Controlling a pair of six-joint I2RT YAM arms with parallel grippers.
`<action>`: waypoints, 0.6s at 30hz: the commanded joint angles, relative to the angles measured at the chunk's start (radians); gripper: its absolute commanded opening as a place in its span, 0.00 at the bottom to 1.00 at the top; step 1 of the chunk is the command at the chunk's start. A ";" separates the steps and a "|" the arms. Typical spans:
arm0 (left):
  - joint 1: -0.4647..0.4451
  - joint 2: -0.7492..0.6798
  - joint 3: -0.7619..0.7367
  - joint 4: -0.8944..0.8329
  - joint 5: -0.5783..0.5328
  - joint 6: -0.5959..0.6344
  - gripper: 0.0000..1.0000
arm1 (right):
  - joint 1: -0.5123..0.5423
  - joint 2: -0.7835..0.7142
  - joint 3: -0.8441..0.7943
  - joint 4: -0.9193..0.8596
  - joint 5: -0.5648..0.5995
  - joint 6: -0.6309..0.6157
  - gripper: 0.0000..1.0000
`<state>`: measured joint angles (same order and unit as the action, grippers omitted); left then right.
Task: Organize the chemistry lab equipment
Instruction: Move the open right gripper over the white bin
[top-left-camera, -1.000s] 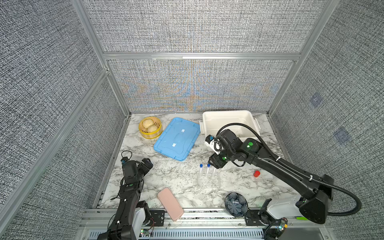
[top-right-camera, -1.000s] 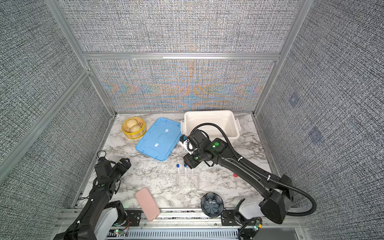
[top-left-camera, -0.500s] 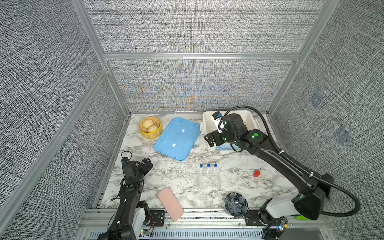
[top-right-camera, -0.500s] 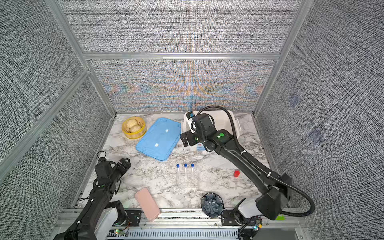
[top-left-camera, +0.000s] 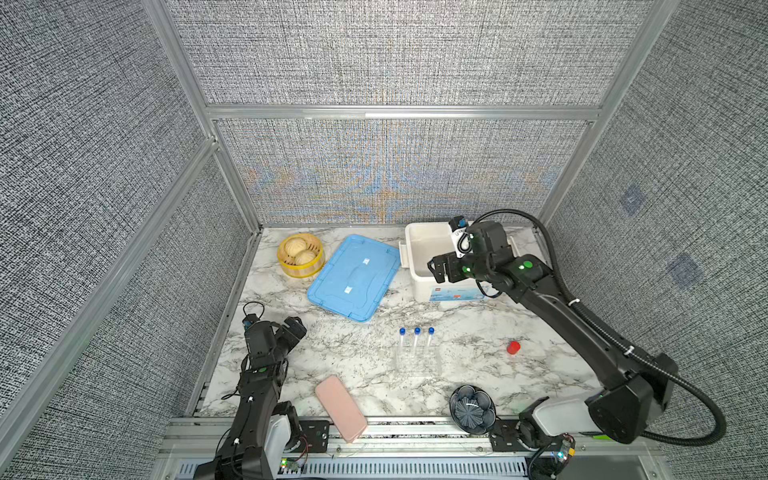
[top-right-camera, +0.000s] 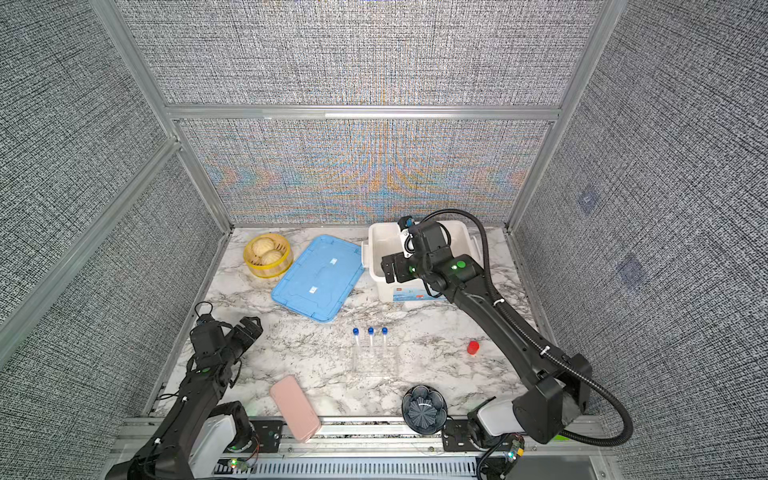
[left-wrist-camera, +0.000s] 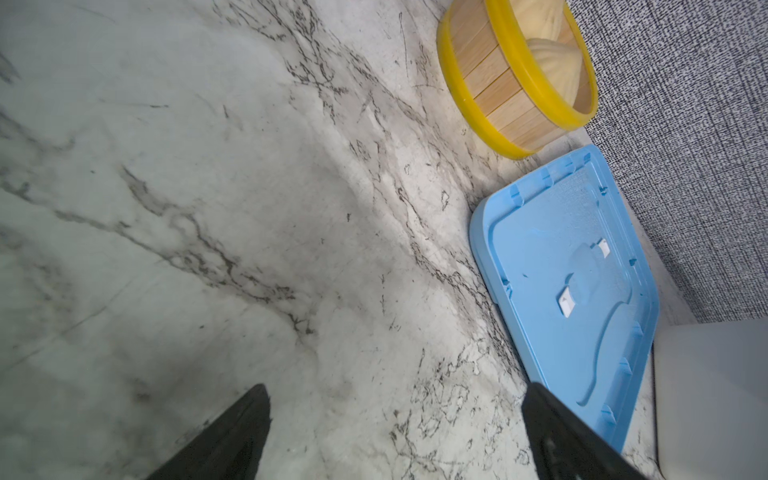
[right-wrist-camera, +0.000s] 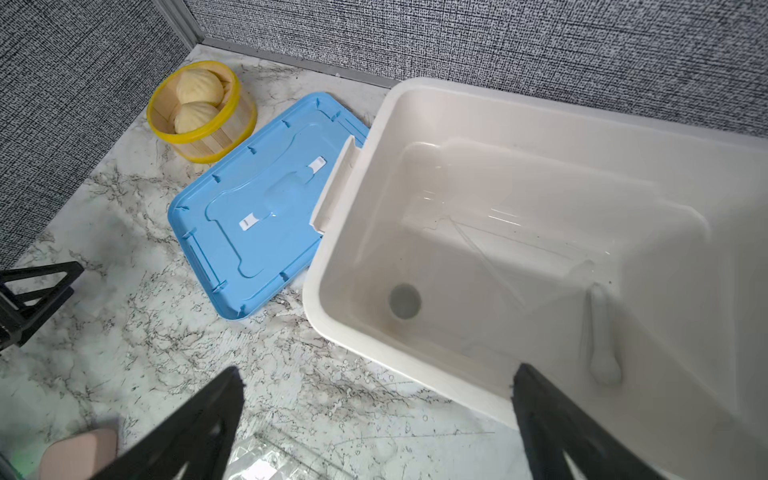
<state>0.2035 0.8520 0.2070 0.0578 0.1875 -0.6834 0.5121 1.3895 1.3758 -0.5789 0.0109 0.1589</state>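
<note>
Grey woven panels are enclosing a marbled surface (top-left-camera: 345, 357). Near its middle, three tubes (top-left-camera: 416, 341) with blue caps are standing upright side by side in a clear rack (top-left-camera: 417, 363). At the back, a white bin (top-left-camera: 422, 249) is sitting open, with its blue lid (top-left-camera: 353, 276) lying flat just beside it. The right end effector (top-left-camera: 439, 270) is hovering over the bin's near edge with its jaws spread wide and nothing between them. The right wrist view is showing a small round grey spot on the bin floor and a pestle (right-wrist-camera: 601, 345), somewhat blurred, lying by the inner wall. The left end effector (top-left-camera: 296, 326) is hanging low near the surface's left edge, jaws likewise spread and empty. A steamer basket (top-left-camera: 300, 257) is sitting in the back left corner, and a pink case (top-left-camera: 340, 409) is lying at the front edge.
</note>
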 joint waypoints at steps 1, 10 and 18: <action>-0.006 0.018 0.013 0.041 0.061 0.019 0.96 | -0.026 -0.029 -0.045 0.068 0.042 0.063 0.99; -0.026 0.024 0.100 -0.033 0.029 0.047 0.96 | -0.170 -0.131 -0.228 0.111 0.133 0.388 0.99; -0.073 0.072 0.110 0.053 0.004 0.061 0.93 | -0.224 -0.095 -0.170 0.036 0.081 0.268 0.99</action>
<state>0.1463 0.9077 0.3069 0.0742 0.2089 -0.6422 0.2920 1.2762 1.1774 -0.5190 0.1127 0.4850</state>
